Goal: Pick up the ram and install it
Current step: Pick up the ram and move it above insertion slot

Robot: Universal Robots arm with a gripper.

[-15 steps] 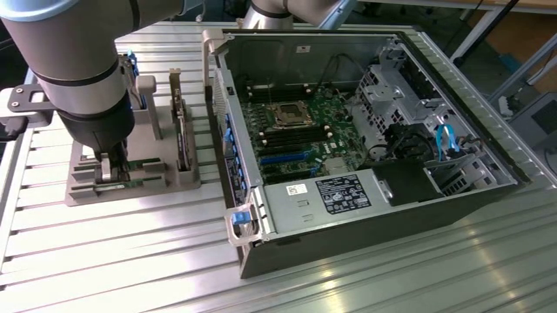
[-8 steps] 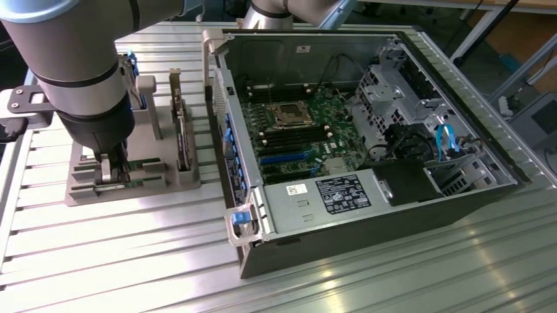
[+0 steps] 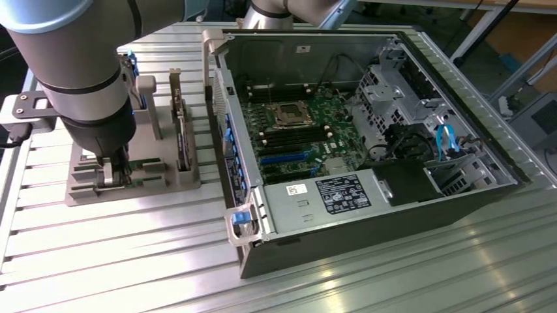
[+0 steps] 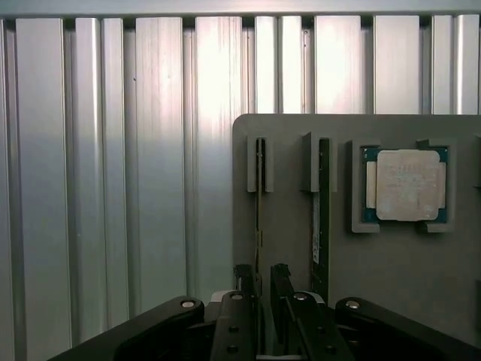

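Observation:
The ram [image 4: 258, 195] is a thin green stick standing on edge in a slot of the grey holder [image 4: 289, 248]. A second stick like it [image 4: 322, 203] stands in the neighbouring slot. My gripper [image 4: 261, 284] hangs directly over the first stick, with one finger [image 4: 243, 280] on each side of it and a narrow gap still showing, so it is open. In the exterior view, the gripper [image 3: 116, 175] is down at the holder [image 3: 165, 179] on that view's left, and the arm hides the stick there.
A square silver processor [image 4: 406, 184] lies in a recess of the holder beside the sticks. A taller card [image 3: 180, 130] stands upright in the holder. The open computer case [image 3: 435, 195] lies at the exterior view's right, with its motherboard memory slots [image 3: 280, 138] exposed.

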